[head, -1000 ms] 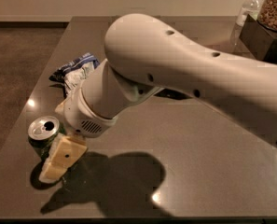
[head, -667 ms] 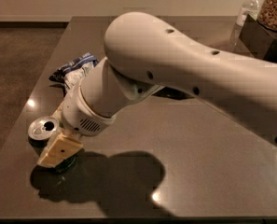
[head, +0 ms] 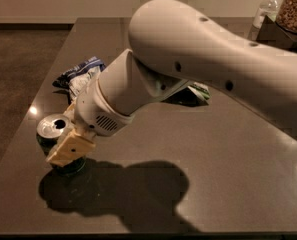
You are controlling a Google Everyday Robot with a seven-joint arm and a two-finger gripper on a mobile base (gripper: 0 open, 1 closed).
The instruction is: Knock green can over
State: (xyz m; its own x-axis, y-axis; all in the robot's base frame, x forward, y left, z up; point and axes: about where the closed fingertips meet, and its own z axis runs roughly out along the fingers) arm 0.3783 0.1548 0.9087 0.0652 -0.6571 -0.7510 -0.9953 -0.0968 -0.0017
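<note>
The green can (head: 53, 127) stands near the table's front left corner. Its silver top with the pull-tab hole faces up, and its dark body shows below at the base, partly covered. My gripper (head: 70, 148), cream-coloured at the end of the big white arm (head: 198, 54), is pressed against the can's right front side and overlaps its body. The can looks upright or only slightly tilted.
A crumpled blue-and-white snack bag (head: 80, 74) lies behind the can. A green bag (head: 199, 91) peeks out from behind the arm at mid table. A clear bottle (head: 264, 13) and a snack container (head: 293, 9) stand at the back right. The table's left edge (head: 33, 109) is close to the can.
My gripper has barely moved and is still against the can's side. The can still stands in about the same spot.
</note>
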